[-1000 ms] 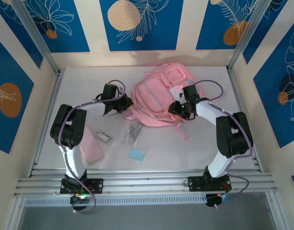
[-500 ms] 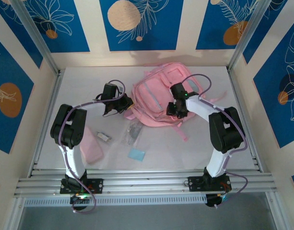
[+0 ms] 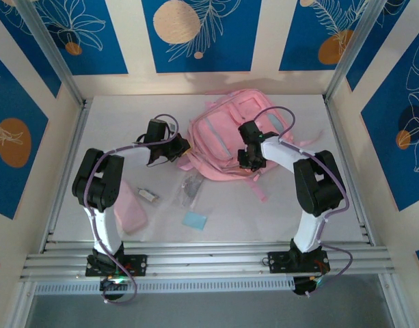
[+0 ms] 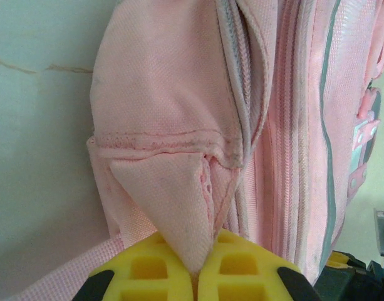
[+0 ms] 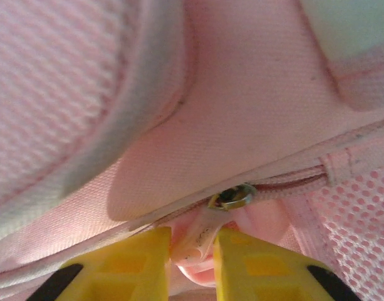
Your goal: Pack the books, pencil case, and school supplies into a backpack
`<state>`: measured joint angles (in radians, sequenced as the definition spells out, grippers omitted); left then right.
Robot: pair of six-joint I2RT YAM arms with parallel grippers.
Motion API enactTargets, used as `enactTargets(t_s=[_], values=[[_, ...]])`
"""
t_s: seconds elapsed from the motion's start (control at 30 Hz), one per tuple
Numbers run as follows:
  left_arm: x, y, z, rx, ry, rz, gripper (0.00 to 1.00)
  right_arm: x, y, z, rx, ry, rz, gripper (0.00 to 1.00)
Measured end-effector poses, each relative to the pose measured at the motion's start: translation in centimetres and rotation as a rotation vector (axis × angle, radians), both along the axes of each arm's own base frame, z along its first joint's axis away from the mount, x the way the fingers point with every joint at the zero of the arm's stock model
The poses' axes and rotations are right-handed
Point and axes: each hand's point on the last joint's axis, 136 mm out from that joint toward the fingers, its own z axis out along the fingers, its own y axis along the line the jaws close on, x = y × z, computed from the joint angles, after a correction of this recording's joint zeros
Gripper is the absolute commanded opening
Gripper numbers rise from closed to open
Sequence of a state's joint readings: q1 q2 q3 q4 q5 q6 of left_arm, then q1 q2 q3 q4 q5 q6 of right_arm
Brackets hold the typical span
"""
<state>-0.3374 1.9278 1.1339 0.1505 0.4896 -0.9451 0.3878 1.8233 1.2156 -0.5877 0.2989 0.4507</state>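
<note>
Left gripper (image 4: pixel 195 274) on woven pink backpack (image 4: pixel 166 94) fabric

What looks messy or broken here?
Nothing looks broken or spilled. The pencil case, light-blue pad and clear bag lie scattered on the table, outside the backpack. The left hand pinches a backpack corner into a pointy fold.

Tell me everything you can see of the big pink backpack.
Large pink woven-fabric backpack lying flat mid-table, front up: zipped pockets, grey piping, a light-blue patch, mesh side, thin straps trailing toward the arms. The left claw pinches a triangular fabric corner at its side; the right claw is closing on its pale zip tab.
</note>
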Motion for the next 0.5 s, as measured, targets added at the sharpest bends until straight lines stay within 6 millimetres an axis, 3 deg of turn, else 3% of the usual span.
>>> enactTargets(t_s=[0.17,0.37,0.5], values=[[0.0,-0.1,0.0,-0.001,-0.001,-0.002,0.0,-0.1,-0.4,0.0,0.014,0.016,-0.008,0.0],[0.0,-0.2,0.1,-0.006,-0.002,0.001,0.0,-1.1,0.1,1.1,0.067,0.041,-0.031,0.0],[0.1,-0.3,0.2,-0.015,-0.006,0.007,0.0,-2.1,2.0,2.2,0.151,0.061,-0.042,0.0]])
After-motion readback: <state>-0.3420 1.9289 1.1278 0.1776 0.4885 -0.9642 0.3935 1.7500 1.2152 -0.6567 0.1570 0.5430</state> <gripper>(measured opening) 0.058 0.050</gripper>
